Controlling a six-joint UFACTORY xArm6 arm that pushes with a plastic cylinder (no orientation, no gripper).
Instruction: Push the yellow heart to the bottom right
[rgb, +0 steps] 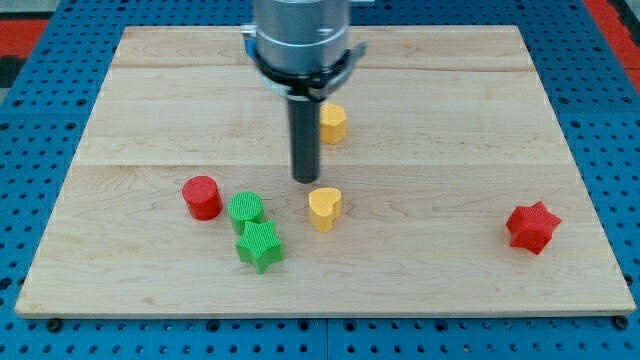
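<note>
Barely begun: yellow heart (324, 208) mid-board just below-right of my tip (305, 180), holding nothing, whole bottom-right push left.

Bright, even overhead light falls across the wooden board (420, 120); blocks cast short soft shadows, and focus holds to every edge.

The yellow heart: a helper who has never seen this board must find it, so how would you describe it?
Start at the wooden board and find my tip near its middle. The yellow heart lies just below and slightly right of my tip. Another yellow block sits higher, beside the rod; only the lower one has a notched heart top.
</note>
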